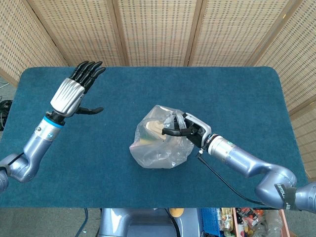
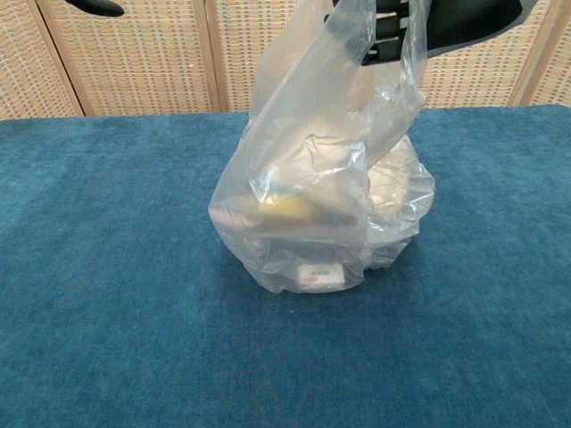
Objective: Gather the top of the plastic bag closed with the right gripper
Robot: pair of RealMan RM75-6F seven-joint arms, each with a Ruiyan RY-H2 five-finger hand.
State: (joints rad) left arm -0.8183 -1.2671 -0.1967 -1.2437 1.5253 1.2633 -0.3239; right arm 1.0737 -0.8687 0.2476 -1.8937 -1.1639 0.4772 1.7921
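Note:
A clear plastic bag [image 1: 157, 143] with pale and yellow contents stands in the middle of the blue table [image 1: 247, 98]. My right hand [image 1: 186, 130] grips the bag's upper edge at its right side, black fingers curled into the film. In the chest view the bag [image 2: 321, 205] rises to the top edge, its top pulled up around the right hand [image 2: 419, 22], which is mostly cut off. My left hand [image 1: 73, 94] hovers open above the table's far left, fingers straight and together, thumb out, well apart from the bag.
Woven screen panels [image 1: 158, 29] stand behind the table. Blue cloth lies bare on all sides of the bag. A black cable [image 1: 222, 180] trails from the right wrist toward the table's front edge.

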